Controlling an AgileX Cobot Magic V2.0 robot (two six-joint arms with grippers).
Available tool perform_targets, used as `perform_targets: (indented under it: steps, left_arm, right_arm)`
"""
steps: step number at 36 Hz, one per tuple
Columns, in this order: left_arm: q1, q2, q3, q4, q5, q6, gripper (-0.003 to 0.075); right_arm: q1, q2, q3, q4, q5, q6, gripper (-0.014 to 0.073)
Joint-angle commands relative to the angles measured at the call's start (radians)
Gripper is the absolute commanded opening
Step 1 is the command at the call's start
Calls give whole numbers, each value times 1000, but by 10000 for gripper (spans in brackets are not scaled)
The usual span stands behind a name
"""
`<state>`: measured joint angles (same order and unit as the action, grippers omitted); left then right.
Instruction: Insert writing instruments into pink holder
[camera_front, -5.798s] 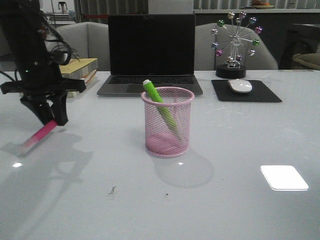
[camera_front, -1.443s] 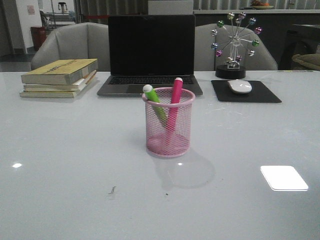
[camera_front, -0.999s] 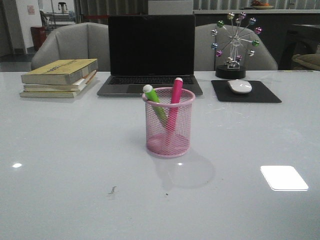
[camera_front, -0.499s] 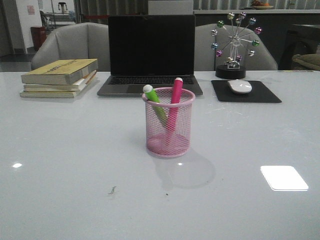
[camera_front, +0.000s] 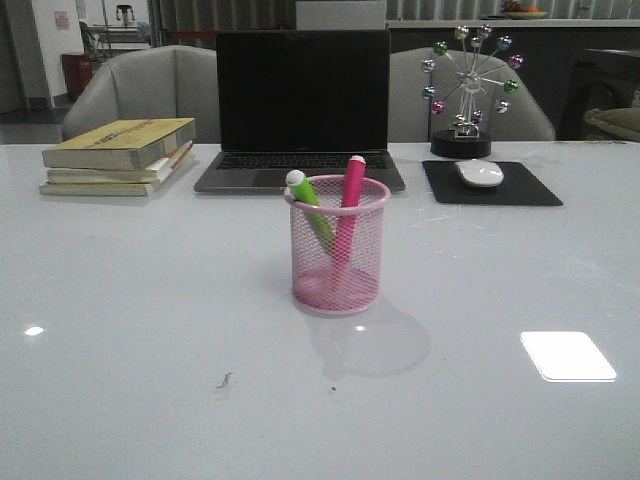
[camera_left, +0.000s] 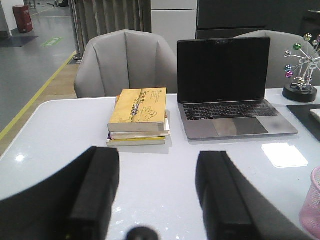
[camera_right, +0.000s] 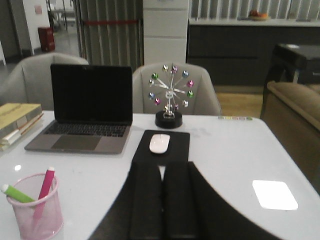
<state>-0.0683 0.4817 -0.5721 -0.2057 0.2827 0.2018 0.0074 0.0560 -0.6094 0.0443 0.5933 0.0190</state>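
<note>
No text could be read in any view; the top book (camera_left: 139, 109) of the stack near the table's far left corner carried dark printing and a line drawing on its yellow cover, too blurred to make out; the laptop (camera_front: 303, 105) screen at the far edge was black and blank; the highlighters and the pink holder (camera_front: 337, 245) bore no legible label.

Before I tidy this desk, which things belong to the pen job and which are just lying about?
Job:
- pink holder
- green highlighter, in the holder
- pink highlighter, in the holder

Lying about:
- laptop
- stacked books
- mouse
- mouse pad
- ferris wheel ornament
</note>
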Motion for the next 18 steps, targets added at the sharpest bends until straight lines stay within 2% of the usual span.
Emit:
perform_targets:
  steps: [1, 8, 18]
  left_arm:
    - [-5, 3, -29, -2, -89, -1, 404]
    - [-5, 5, -29, -2, -87, -1, 404]
    - [-5, 5, -29, -2, -87, -1, 404]
  right_arm:
    - [-3, -71, 49, 2, -190, -3, 48]
    - [-5, -81, 167, 1, -304, -3, 48]
    - [-5, -81, 471, -2, -467, -3, 48]
